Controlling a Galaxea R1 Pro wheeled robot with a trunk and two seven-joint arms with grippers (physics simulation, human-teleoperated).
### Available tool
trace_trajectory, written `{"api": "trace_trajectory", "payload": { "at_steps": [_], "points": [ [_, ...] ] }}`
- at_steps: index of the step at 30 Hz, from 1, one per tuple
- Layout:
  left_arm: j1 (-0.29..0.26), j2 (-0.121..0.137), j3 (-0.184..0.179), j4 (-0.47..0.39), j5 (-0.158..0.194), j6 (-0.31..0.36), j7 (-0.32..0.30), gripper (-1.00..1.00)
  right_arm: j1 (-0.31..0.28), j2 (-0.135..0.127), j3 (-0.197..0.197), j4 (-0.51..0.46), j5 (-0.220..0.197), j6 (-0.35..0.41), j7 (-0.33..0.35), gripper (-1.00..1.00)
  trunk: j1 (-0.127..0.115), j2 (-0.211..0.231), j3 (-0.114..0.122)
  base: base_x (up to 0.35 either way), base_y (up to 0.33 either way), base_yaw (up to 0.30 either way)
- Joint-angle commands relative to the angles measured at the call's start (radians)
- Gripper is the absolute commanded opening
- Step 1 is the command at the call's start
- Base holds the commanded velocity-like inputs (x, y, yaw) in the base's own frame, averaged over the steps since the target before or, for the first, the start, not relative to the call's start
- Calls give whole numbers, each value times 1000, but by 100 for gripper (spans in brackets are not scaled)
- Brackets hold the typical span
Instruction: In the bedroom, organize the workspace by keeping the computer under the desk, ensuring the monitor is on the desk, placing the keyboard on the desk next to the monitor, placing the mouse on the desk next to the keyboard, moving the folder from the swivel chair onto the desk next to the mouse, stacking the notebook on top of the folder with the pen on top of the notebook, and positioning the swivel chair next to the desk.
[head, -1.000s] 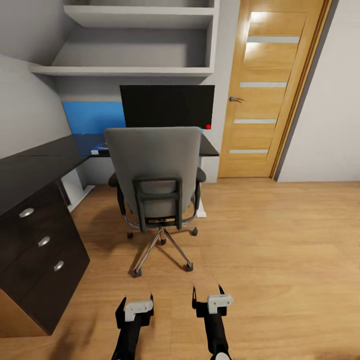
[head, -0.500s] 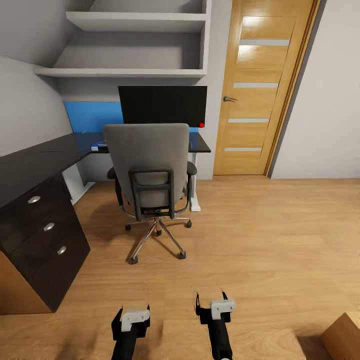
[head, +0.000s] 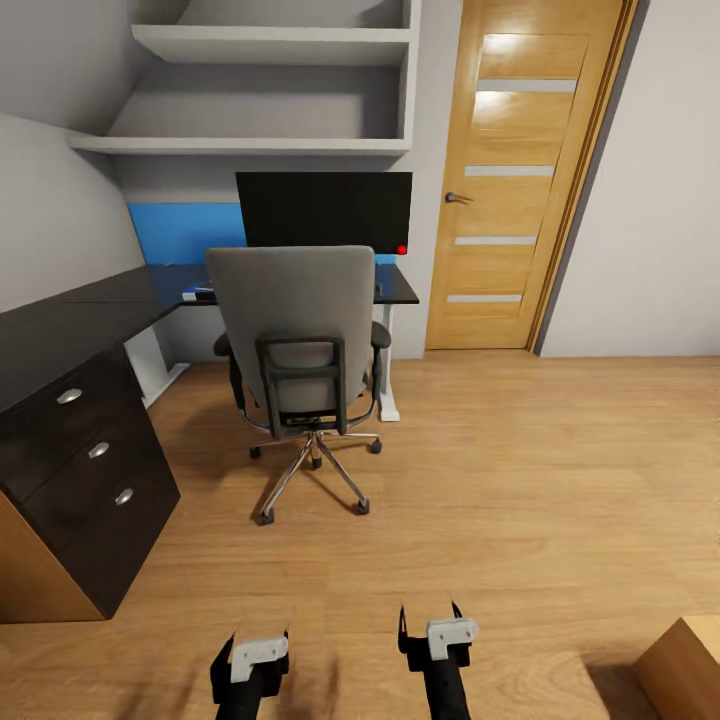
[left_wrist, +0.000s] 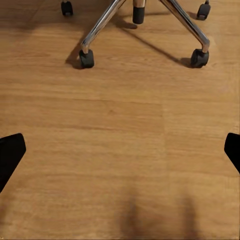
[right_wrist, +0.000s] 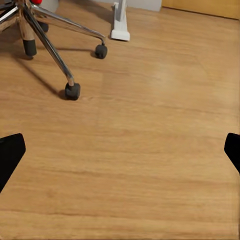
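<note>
Light wood plank floor (head: 520, 470) throughout, faint shadows on it. Plain pale grey walls (head: 640, 220). Wooden door (head: 505, 180) at far right of back wall, closed, four frosted horizontal glass strips, metal lever handle (head: 456, 198) on its left edge. Two white wall shelves (head: 260, 95) stacked in the alcove left of the door, sloped wall beside them. Corner of a light wooden box (head: 690, 665) at lower right. Even, soft lighting, glare on upper door panels

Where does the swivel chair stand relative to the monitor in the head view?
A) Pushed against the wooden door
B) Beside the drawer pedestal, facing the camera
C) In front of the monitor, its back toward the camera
C: the swivel chair shows its grey back, with the monitor rising just behind it on the desk.
</note>
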Motion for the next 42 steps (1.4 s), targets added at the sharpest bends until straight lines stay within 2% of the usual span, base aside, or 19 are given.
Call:
{"api": "trace_trajectory", "payload": {
  "at_steps": [1,5,11,17,23,30,42],
  "points": [
    [-1,5,-2,18,2,-2,9,100,-1,0,9,13,-11,-5,-4,100,-4,7,2,-3,-2,0],
    [-1,14,12,37,15,-2,10,100,-1,1,8,35,-11,-6,-4,100,-19,35,15,-2,-1,0],
    [0,22,56,48,31,-2,10,100,-1,1,7,64,-21,-5,-5,100,-42,77,34,0,0,0],
    [0,25,84,55,35,-2,11,100,-1,3,9,109,-82,-3,-3,100,-65,119,52,0,0,0],
    [0,25,116,102,36,-2,10,100,-1,2,10,145,-110,-5,4,100,-88,161,71,0,0,0],
    [0,26,126,143,37,-1,8,100,0,2,9,170,-117,-9,20,100,-115,210,93,0,0,0],
    [0,26,127,160,37,2,1,100,0,4,10,183,-120,-9,28,100,-161,294,129,0,0,-8]
  ]
}}
